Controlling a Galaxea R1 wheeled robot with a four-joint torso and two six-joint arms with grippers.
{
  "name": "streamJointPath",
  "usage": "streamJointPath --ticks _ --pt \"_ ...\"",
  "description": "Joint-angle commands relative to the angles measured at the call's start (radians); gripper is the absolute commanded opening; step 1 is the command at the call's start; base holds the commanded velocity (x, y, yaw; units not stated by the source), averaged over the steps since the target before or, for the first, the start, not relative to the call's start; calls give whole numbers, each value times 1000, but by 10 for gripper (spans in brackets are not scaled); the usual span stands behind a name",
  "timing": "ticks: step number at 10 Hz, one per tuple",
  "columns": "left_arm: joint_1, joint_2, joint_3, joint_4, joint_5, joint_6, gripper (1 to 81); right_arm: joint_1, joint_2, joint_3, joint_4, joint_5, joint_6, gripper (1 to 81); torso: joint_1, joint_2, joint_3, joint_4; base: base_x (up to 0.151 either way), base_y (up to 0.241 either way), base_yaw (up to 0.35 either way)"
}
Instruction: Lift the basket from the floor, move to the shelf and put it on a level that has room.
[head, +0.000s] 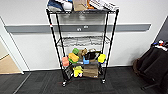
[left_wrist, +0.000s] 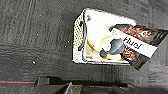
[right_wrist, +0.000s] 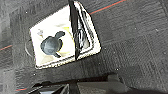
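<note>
The basket (left_wrist: 78, 40) is cream and woven, and it rests on the floor (left_wrist: 32, 37) of dark carpet tiles. Inside it lie a pale bottle with a dark cap (left_wrist: 113, 46) and a dark packet with a white label (left_wrist: 140, 43). The right wrist view looks down on the same basket (right_wrist: 93, 47), with the dark cap (right_wrist: 51, 45) in its middle. Dark parts of my left gripper (left_wrist: 75, 87) and right gripper (right_wrist: 75, 87) hang above the carpet beside the basket. The shelf (head: 53, 37) stands ahead against the wall. Its level (head: 82, 41), a grey wire grid, is bare.
Boxes and blue cloth (head: 80, 5) crowd the top tier, colourful toys (head: 82, 58) fill the third, and a cardboard box (head: 90, 71) sits lowest. A dark chair with bags (head: 152, 65) stands at the right. Tan wooden flooring (head: 7, 65) begins at the left.
</note>
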Motion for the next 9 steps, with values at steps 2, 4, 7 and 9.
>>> streamJointPath --ticks 2,4,7,9 --pt "-70 -20 9 -28 57 2 811 149 19 -102 -3 -144 -10 811 84 -130 -32 0 0 0 0" --pt "-70 -18 9 -28 57 2 811 168 32 -113 -3 -161 -11 811 119 -189 -100 0 0 0 0" --pt "-74 -20 9 -28 57 2 811 195 33 -122 10 -169 -10 811 175 -277 -178 0 0 0 0" --pt "-93 -21 8 -33 57 2 811 212 32 -130 13 -175 -7 811 218 -344 -241 0 0 0 0"
